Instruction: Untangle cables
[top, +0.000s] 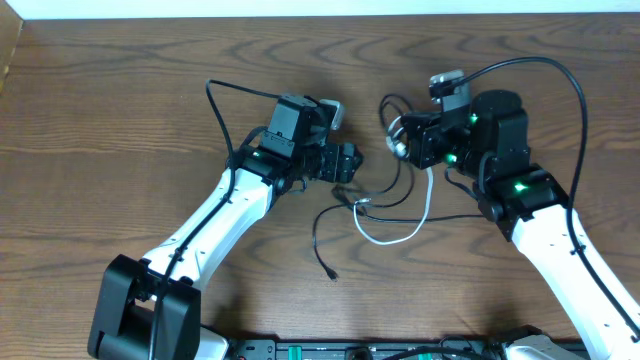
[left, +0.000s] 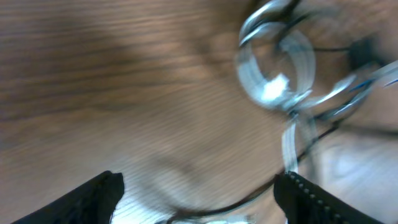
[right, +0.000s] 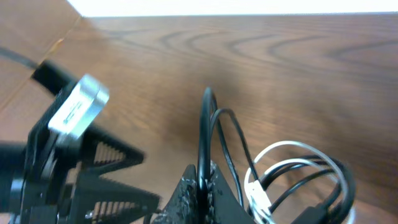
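Note:
The cables (top: 385, 205) lie tangled on the wooden table between my two grippers: thin black cords and one white cord (top: 392, 238). My right gripper (right: 204, 173) is shut on a black cable (right: 205, 121) that rises straight up from its jaws. A coil of white and black cord (right: 298, 165) sits just right of them. My left gripper (left: 199, 190) is open well above the table, and a black cord (left: 249, 204) crosses low between its fingers without touching them. A blurred white coil (left: 273, 68) lies ahead of it. Overhead, the left gripper (top: 350, 160) faces the right gripper (top: 393, 135).
A loose black cable end (top: 330, 272) reaches toward the table's front edge. The arms' own thicker black cables arc above each wrist (top: 540, 65). My left gripper (right: 74, 162) shows close at the left of the right wrist view.

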